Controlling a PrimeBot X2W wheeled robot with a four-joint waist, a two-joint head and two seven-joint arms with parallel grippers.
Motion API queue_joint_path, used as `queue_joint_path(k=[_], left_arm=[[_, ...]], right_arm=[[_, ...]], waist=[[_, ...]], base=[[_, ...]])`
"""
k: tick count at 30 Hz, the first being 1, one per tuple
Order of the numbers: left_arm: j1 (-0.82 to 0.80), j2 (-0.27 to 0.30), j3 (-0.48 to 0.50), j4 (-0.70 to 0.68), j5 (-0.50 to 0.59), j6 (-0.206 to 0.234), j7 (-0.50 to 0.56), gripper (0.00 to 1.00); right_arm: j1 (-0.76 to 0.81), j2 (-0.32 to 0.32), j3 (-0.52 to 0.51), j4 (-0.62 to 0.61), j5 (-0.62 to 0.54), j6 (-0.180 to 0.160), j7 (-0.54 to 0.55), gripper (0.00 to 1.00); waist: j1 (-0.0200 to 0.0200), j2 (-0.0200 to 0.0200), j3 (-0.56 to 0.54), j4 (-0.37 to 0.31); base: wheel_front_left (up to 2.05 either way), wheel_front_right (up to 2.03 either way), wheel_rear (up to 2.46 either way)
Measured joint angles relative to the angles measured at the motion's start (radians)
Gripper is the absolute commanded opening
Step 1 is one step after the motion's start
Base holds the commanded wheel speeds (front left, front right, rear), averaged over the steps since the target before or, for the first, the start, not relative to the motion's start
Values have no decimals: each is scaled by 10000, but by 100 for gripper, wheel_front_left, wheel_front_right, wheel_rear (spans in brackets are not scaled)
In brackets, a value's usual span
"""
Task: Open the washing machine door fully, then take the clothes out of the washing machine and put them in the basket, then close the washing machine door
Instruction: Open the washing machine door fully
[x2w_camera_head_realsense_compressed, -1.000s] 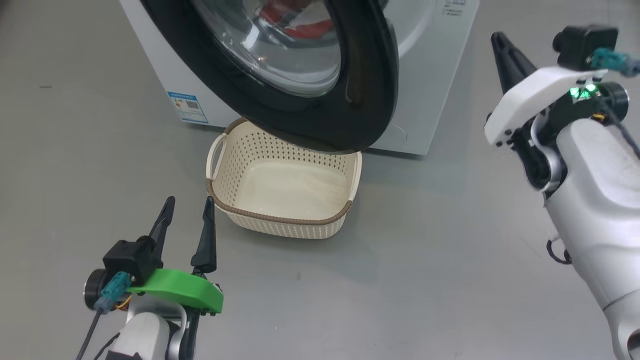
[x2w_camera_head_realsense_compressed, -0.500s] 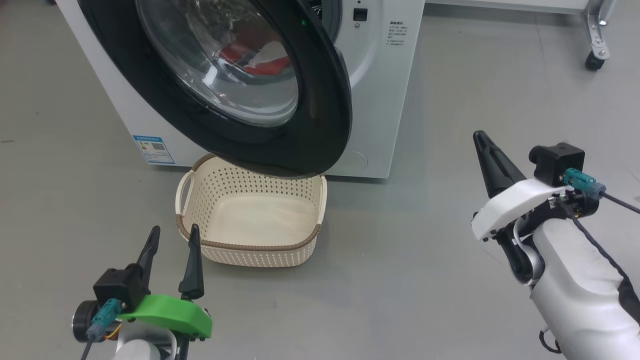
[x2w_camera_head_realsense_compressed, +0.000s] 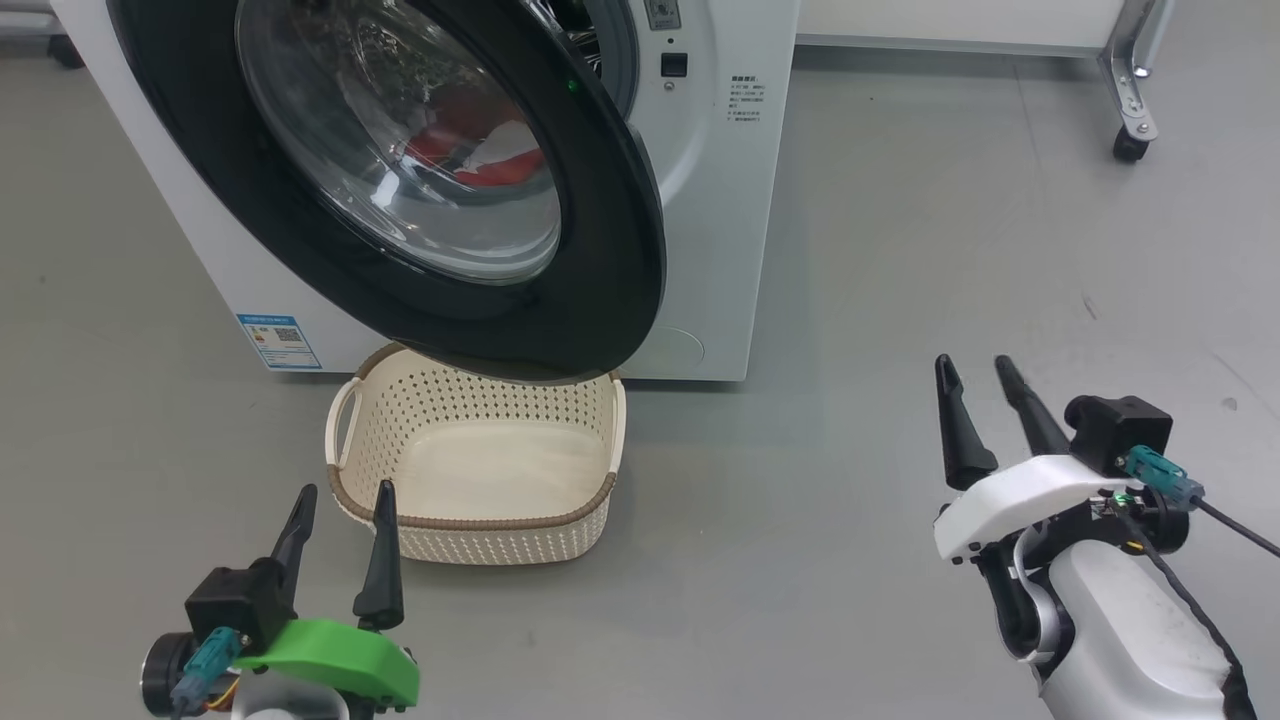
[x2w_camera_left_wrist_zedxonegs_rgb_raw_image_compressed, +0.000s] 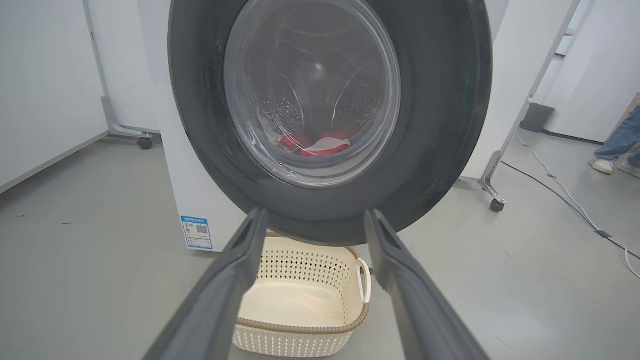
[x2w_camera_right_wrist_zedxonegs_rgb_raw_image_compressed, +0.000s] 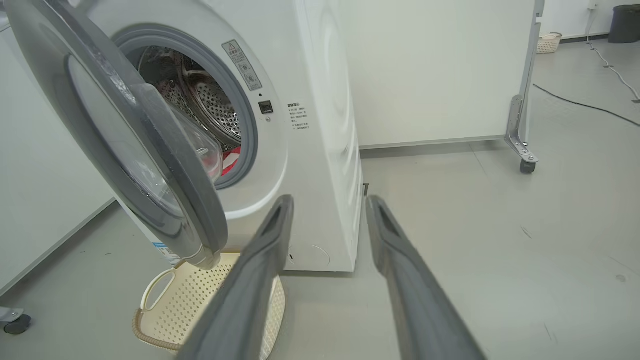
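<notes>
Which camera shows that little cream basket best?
The head view: the basket shows nearly whole, only its far rim under the washing machine door. In the left wrist view dark fingers hide its sides; in the right wrist view a finger covers much.

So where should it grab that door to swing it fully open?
Take the washing machine door by the free right edge of its black rim, coming from the right. Hinged on the left, it stands ajar, leaving a graspable gap behind that edge.

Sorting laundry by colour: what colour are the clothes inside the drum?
The clothes are red with a white patch, clearest in the left wrist view.
</notes>
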Motion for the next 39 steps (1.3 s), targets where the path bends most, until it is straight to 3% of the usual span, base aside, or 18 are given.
queue_joint_path(k=[11,39], left_arm=[[56,19,230,-242,6,0,0,100],[75,19,209,-238,92,-4,0,100]], right_arm=[[826,113,-435,-1452,-811,-364,0,100],[2012,226,-711,-2537,-1678,-439,0,100]], waist=[[0,0,138,-212],[0,0,225,-289]], base=[[0,0,0],[0,0,0]])
